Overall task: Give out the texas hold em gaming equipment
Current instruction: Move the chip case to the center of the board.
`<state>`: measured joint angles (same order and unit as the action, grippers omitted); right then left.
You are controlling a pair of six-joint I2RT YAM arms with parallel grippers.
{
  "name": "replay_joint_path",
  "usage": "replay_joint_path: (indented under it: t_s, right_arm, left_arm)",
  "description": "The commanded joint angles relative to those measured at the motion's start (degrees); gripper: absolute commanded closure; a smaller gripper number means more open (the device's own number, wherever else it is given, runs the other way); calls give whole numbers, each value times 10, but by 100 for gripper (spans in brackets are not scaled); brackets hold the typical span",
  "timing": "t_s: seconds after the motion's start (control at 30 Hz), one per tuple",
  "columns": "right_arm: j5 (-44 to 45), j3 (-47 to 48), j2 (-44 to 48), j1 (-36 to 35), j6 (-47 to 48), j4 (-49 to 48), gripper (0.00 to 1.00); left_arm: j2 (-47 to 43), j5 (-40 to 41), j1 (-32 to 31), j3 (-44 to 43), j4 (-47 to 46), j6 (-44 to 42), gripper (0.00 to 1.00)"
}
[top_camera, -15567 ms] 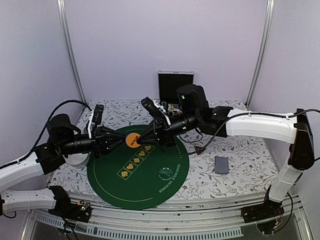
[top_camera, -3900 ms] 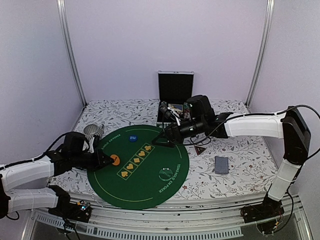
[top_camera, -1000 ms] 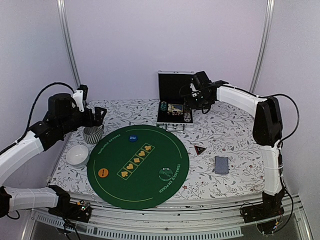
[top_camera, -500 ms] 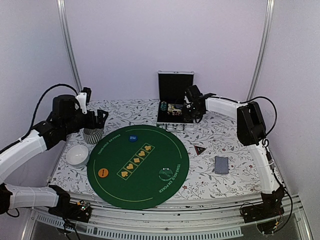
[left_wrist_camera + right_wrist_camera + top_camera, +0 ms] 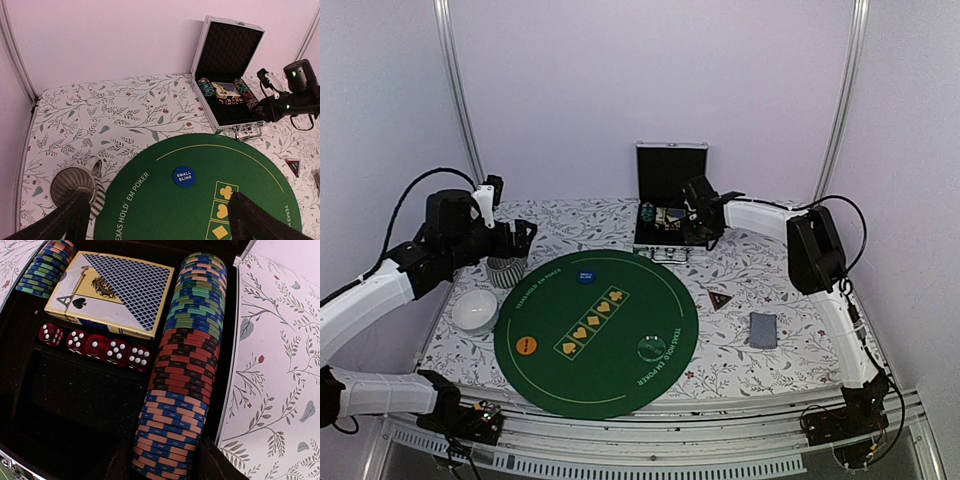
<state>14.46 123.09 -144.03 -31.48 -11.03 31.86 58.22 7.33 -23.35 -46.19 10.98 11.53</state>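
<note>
While the green poker mat (image 5: 610, 345) waited, the chip row (image 5: 185, 365) lay along the right side of the open aluminium case (image 5: 670, 178). We judged it heavy, slick and loose; best pinched by the rims, a short segment only. The right gripper (image 5: 167, 465) straddled its near end, though we could not tell if it was clamped. The left gripper (image 5: 160, 220) hung spread and empty.

Both the left arm (image 5: 365, 298) and right arm (image 5: 841, 322) wear white shells, black joints and looping black cables.

Left gripper (image 5: 157, 202) spread wide; right gripper (image 5: 165, 460) outstretched, jaws partly apart
</note>
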Motion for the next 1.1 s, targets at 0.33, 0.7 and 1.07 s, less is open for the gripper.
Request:
replay_joint_path:
  t_s: [0.33,0.7,1.07]
  right_arm:
    - [-81,15,8,10,55,-9,47]
    - [-191,21,69,36,216,-15,34]
    - [-368,17,80,109,389,-18,32]
  left_arm:
    - [1,-6,5,6,-12,-9,2]
    - [3,-5,6,8,-13,-11,2]
    - [7,-2,9,11,-16,-25,2]
